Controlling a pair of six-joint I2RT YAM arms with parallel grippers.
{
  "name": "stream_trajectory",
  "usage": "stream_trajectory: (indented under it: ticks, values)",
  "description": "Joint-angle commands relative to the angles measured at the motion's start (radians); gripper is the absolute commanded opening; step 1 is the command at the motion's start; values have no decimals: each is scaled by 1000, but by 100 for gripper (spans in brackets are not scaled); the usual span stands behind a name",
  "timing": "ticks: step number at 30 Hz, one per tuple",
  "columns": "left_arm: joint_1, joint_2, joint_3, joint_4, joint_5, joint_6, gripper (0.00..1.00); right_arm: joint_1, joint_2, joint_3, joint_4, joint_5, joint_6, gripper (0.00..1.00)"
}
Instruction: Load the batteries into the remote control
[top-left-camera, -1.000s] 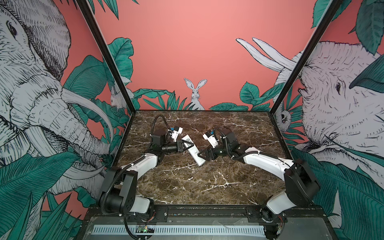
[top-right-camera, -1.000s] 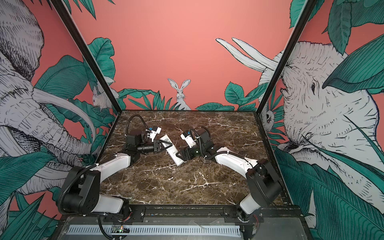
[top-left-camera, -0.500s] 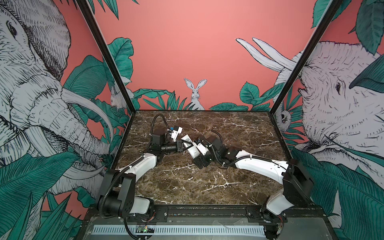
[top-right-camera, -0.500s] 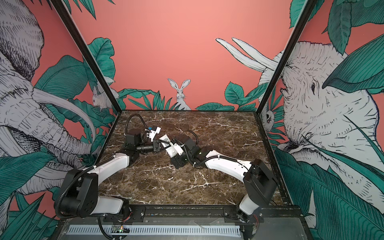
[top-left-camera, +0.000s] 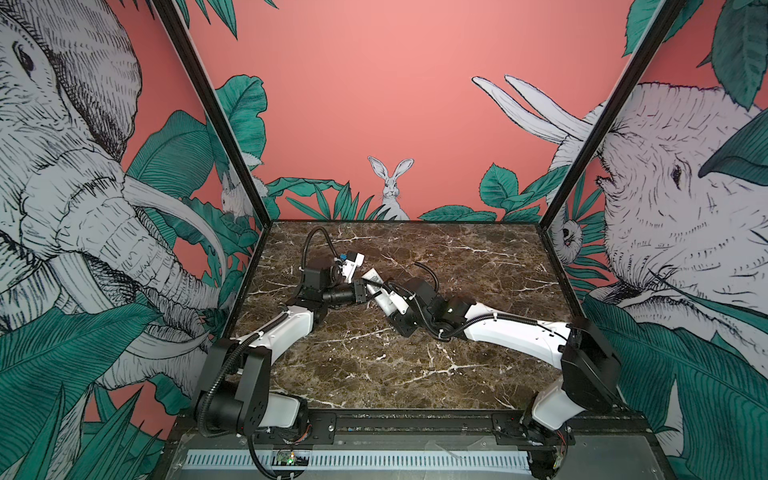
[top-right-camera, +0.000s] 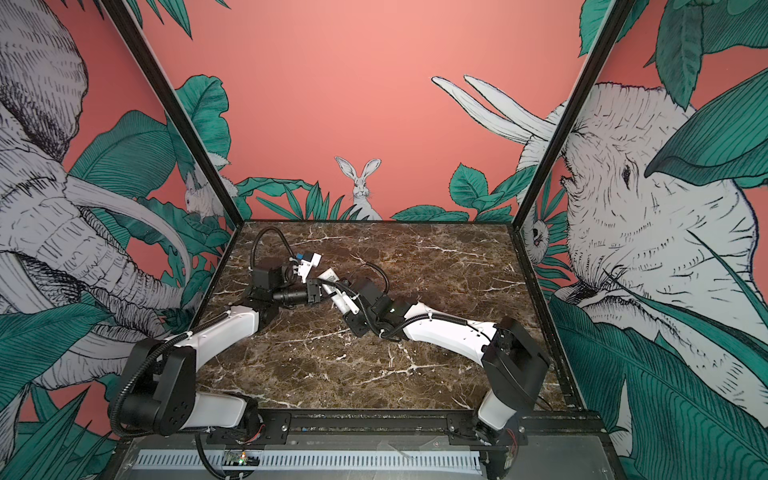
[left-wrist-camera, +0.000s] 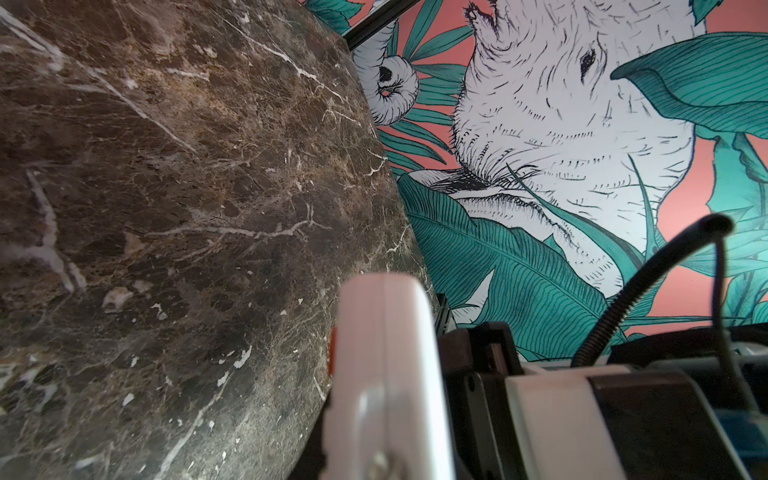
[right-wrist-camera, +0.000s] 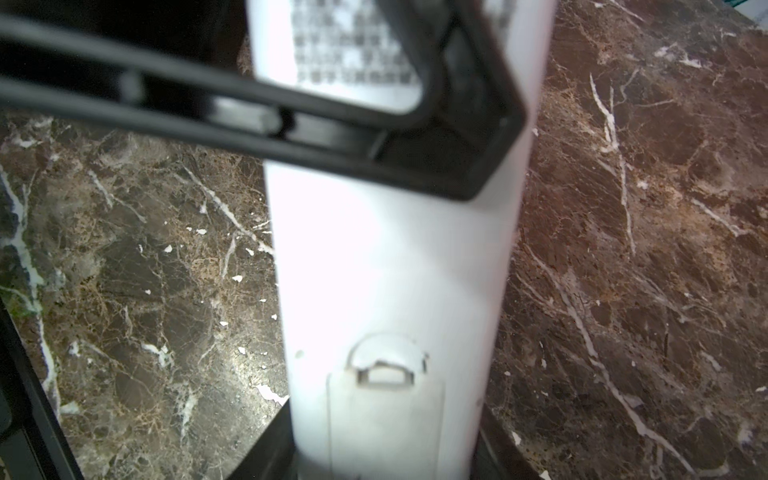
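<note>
While the marbled tabletop (top-left-camera: 374, 374) shows no batteries, the remote control (right-wrist-camera: 395, 270) is above it, back up, left hand (right-wrist-camera: 478, 137) clamped across it. Right hand (top-left-camera: 388, 305) straddles its latch end; grip uncertain. Light, rigid, slick plastic: hold the long edges.

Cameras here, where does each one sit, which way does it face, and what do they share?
Top views: high at the front, looking down at the marble table; both arms show.
Left wrist: on the left arm, looking along the remote control edge-on towards the side wall; right arm's cable shows.
Right wrist: on the right arm, facing the remote's back; left gripper clamps it.
Shared: remote and table.
</note>
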Motion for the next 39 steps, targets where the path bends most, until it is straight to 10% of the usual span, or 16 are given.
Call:
stream_trajectory:
  ticks: [1,6,14,27,39]
  values:
    - [-3,-31,22,25,46,-3,13,-10,-8,6,-13,42,-3,49]
    - [-3,-29,28,59,30,-16,35,-28,-54,10,-9,-38,15,46]
    - [-3,-33,39,214,-11,-42,99,-129,-150,-42,24,-284,92,43]
    - [-64,21,68,566,76,-92,99,-290,-234,-149,345,-853,389,37]
    - [-154,69,135,647,116,-149,94,-303,-205,-214,660,-979,596,35]
